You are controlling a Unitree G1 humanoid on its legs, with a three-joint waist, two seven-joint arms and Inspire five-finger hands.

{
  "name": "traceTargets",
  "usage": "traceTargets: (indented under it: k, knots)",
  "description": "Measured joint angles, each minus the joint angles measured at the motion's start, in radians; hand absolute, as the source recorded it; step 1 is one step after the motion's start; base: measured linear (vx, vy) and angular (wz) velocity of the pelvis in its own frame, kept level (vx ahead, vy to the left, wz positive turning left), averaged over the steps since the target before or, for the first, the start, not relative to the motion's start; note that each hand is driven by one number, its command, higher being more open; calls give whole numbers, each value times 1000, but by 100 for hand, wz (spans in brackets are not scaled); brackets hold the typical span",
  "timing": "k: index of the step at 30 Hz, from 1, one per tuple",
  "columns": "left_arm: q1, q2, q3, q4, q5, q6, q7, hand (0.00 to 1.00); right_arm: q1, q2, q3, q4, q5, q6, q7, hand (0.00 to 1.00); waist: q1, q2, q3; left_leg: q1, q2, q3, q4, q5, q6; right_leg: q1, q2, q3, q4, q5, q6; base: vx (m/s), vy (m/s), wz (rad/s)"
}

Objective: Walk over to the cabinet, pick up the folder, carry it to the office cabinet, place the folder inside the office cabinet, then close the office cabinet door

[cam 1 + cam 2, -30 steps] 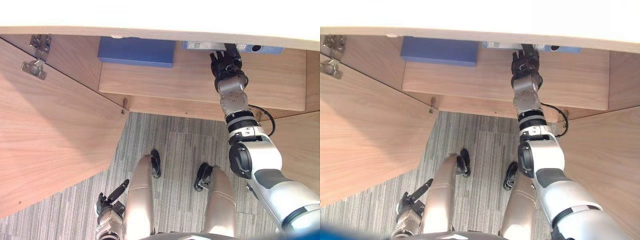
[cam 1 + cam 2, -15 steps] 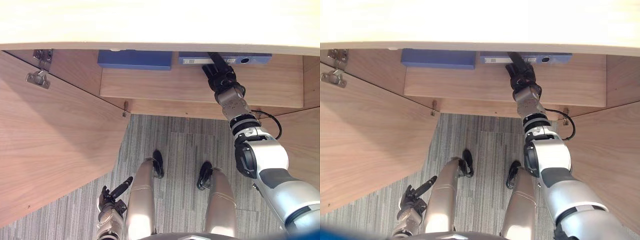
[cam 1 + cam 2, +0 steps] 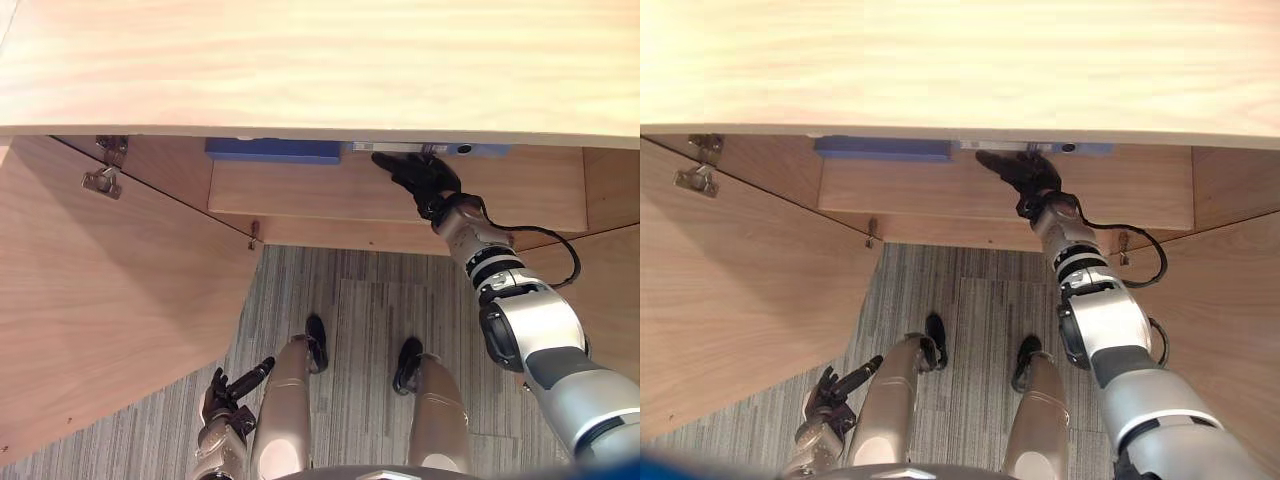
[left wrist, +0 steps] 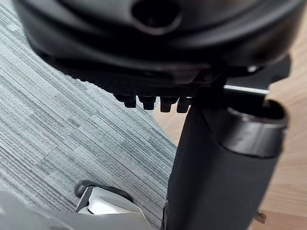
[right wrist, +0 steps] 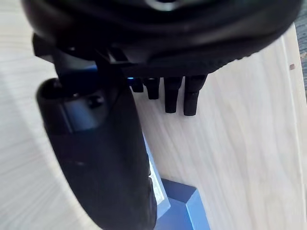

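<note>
The cabinet (image 3: 300,60) is standing with both doors swung wide, the left door (image 3: 110,300) and the right door (image 3: 612,285) angling out over the grey carpet (image 3: 350,320). A metal hinge (image 3: 103,180) is showing on the left door's inner face.

Two blue folders are lying on the shelf (image 3: 300,190) inside, their spines facing out just under the cabinet's top board. The folder (image 3: 485,151) with the pale label is sitting on the right half of the shelf. The other folder (image 3: 272,150) is sitting to its left, and the two are close, with a small gap between them.

The right arm is reaching into the cabinet, and the right robot hand (image 3: 425,178) is hovering over the shelf right in front of the folder's spine. Its fingers (image 5: 191,98) are spread and loose, gripping nothing, and its thumb (image 5: 105,158) is stretching toward the label end. Whether the fingertips are touching the spine cannot be told. In the right wrist view a corner of the folder is showing beside the thumb, lying on the pale wood.

The left robot hand (image 3: 228,392) is hanging low at the robot's side above the carpet, well apart from the cabinet, relaxed and holding nothing.
</note>
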Motion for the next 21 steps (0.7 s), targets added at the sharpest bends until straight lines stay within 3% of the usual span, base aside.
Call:
traceTargets:
  k: [9, 15, 21]
  knots:
    - [27, 4, -14, -17, -1, -2, -31, 100, 6, -78, 64, 3, -199, 19, 97, 100, 5, -5, -2, 22, 3, 6, -37, 10, -1, 30, 8, -20, -58, 26, -1, 22, 3, -2]
    - [67, 22, -58, -67, -1, -2, -56, 100, 105, -136, 121, -146, -415, -7, 192, 100, 6, -20, -4, 24, 4, 9, -41, 10, 0, 32, 8, -23, -67, 27, 1, 0, 0, 0]
    - [100, 58, -101, -110, -15, -8, -76, 100, 234, -183, 222, -341, -624, -76, 277, 100, 1, -65, -4, 34, 5, 16, -50, 10, 0, 34, 8, -20, -72, 28, 2, 3, -1, -2]
